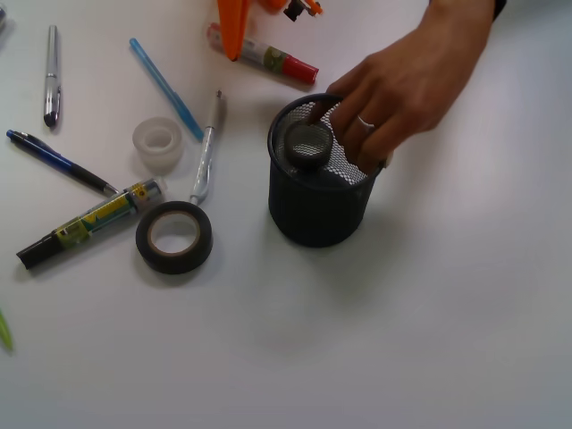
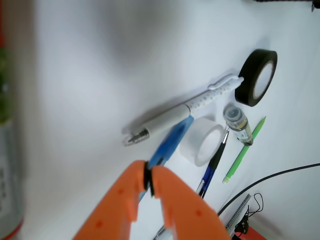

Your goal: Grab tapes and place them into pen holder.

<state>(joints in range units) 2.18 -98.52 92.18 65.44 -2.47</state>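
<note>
Tapes: a person's hand point(image 1: 407, 85) holds the pen holder rim, the dark grey roll point(image 1: 308, 146) is inside. At its nine o'clock, white roll point(image 1: 158, 143) and black roll point(image 1: 174, 236) remain. My gripper point(image 2: 148, 181), twelve o'clock, sits closed and empty.

Non-task items on the white table point(image 1: 465, 340): 7 writing tools.
Silver pen point(image 1: 52, 75) lies far left, near-vertical. Dark blue pen point(image 1: 58, 162) lies diagonally below it, tip just beside the yellow-labelled black marker point(image 1: 89, 223). Light blue pen point(image 1: 166, 88) slants in the upper middle; white-grey pen point(image 1: 206, 152) lies just right of it. Red-capped marker point(image 1: 265, 55) sits at top centre. Wrist view adds a green pen point(image 2: 245, 149), a black cable point(image 2: 270, 181) and a spiral notebook point(image 2: 239, 214) corner.
</note>
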